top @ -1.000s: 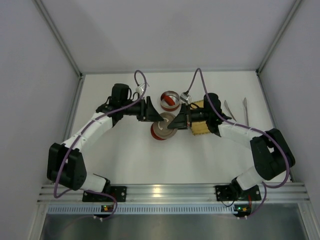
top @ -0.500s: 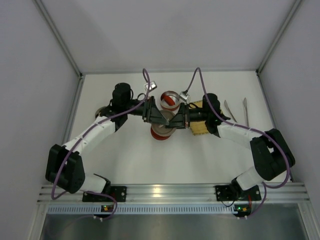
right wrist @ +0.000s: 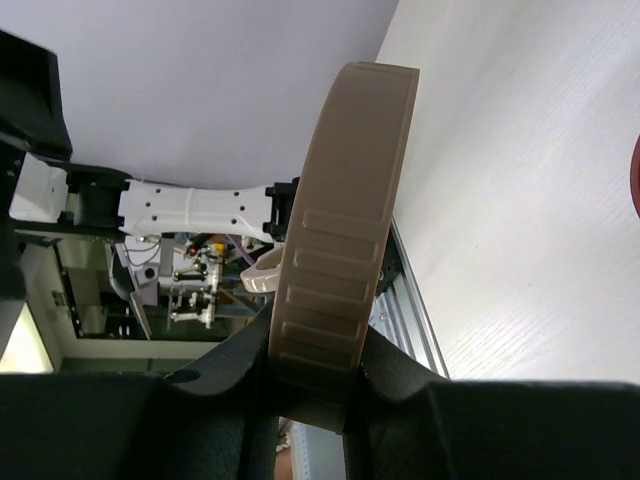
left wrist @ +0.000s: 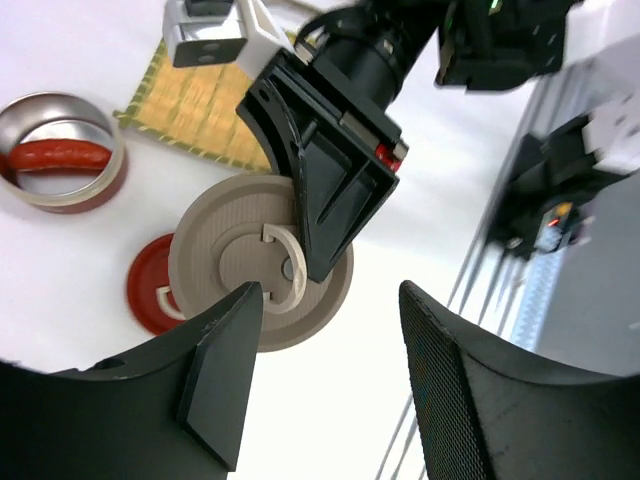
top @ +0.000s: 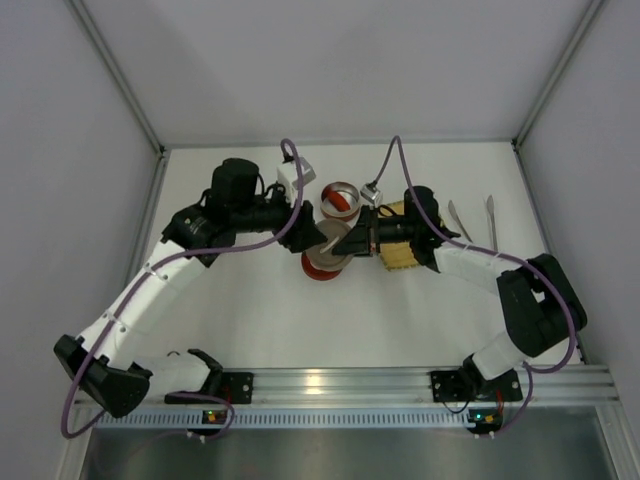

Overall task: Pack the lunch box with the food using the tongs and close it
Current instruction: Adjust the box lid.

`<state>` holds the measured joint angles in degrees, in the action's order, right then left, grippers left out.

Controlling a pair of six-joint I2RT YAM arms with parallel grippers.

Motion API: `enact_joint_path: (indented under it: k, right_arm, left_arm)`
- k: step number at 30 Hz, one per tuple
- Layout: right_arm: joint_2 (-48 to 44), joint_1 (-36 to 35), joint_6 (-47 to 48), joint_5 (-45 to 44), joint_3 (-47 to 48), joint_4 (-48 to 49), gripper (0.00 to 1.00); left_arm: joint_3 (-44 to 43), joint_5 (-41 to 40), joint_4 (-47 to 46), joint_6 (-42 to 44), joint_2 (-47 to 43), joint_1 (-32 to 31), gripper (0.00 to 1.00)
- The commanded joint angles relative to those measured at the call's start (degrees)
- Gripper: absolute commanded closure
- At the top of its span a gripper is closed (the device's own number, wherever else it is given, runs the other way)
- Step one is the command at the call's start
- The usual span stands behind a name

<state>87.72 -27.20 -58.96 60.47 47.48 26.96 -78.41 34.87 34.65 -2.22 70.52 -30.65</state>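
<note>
A: Since the right wrist view shows it best, we log the right gripper [right wrist: 318, 350] first. Its fingers [right wrist: 400, 375] pinch the round beige lid [right wrist: 345, 230], one on each flat face, and the lid shows edge-on.

B: Agreed. In the left wrist view we get that lid face-on, with its curved pull tab toward us. It overlaps a red disc [left wrist: 150, 290] lying flat on the tabletop [left wrist: 60, 270]. We cannot tell whether lid and disc touch.

A: Left gripper?

B: The left gripper [left wrist: 330, 300] hangs near the lid, opposite the right one. Its fingers are spread and nothing is between them.

A: Food next. We note the red sausage piece [left wrist: 58, 155] lying inside the round red tin [left wrist: 118, 150]. The tin is silver inside, open-topped and just beside the red disc.

B: The yellow bamboo mat [left wrist: 200, 110] lies near the tin, and the right arm crosses over part of it.

A: The tongs [top: 491, 222] show as two slim silver lengths side by side. They lie on the tabletop at its right side, beyond the right arm.

B: They are well apart from both grippers and from the tin.
</note>
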Motion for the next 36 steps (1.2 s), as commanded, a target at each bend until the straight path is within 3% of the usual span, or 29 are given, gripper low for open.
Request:
enact_joint_path:
  k: [1, 11, 23, 29, 36]
  right_arm:
    - [1.22, 0.40, 1.30, -0.79, 3.14, -1.65, 1.00]
    - [2.98, -0.31, -2.21, 0.44, 3.14, 2.56, 1.00]
    - [2.19, -2.15, -5.73, 3.16, 2.70, 8.46, 1.00]
    - [1.40, -3.65, -5.38, 4.04, 2.79, 8.99, 1.00]
    - [1.31, -3.91, -4.94, 4.13, 3.14, 8.28, 1.00]
  left_arm:
    - [-1.39, -13.77, 9.11, 12.67, 1.02, -4.31, 0.37]
    - [-1.74, -19.75, 11.67, 20.14, 3.92, -11.18, 0.38]
    - [-1.30, -22.57, 9.12, 19.71, 7.08, -13.91, 0.45]
    - [-1.48, -22.48, 8.41, 19.01, 8.23, -13.91, 0.56]
    - [-1.66, -21.25, 8.15, 17.86, 8.40, -13.91, 0.76]
